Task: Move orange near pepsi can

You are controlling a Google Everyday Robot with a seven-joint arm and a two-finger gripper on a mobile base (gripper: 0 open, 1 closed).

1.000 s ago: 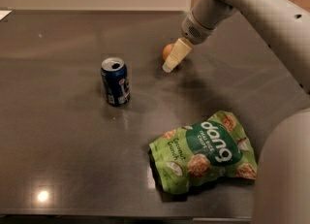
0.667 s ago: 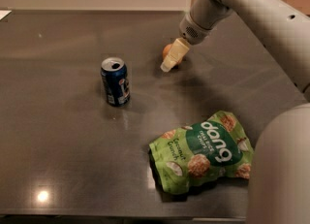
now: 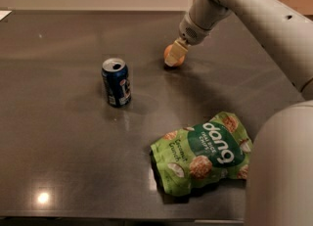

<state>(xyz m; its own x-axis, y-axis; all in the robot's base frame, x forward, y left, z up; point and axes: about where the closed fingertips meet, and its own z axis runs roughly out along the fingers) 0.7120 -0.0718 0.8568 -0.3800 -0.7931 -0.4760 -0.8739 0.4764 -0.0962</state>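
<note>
Looks like the grasp step, with gripper (image 3: 174, 56) down at the orange (image 3: 168, 54) toward the far edge, right of middle, grip impossible to tell; next, probably carry it left and set down just beside the pepsi can (image 3: 116, 82).

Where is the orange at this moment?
In the camera view the orange sits on the dark table, upper centre, partly hidden behind the gripper. It is apart from the pepsi can, farther back and to its right in the picture.
</note>
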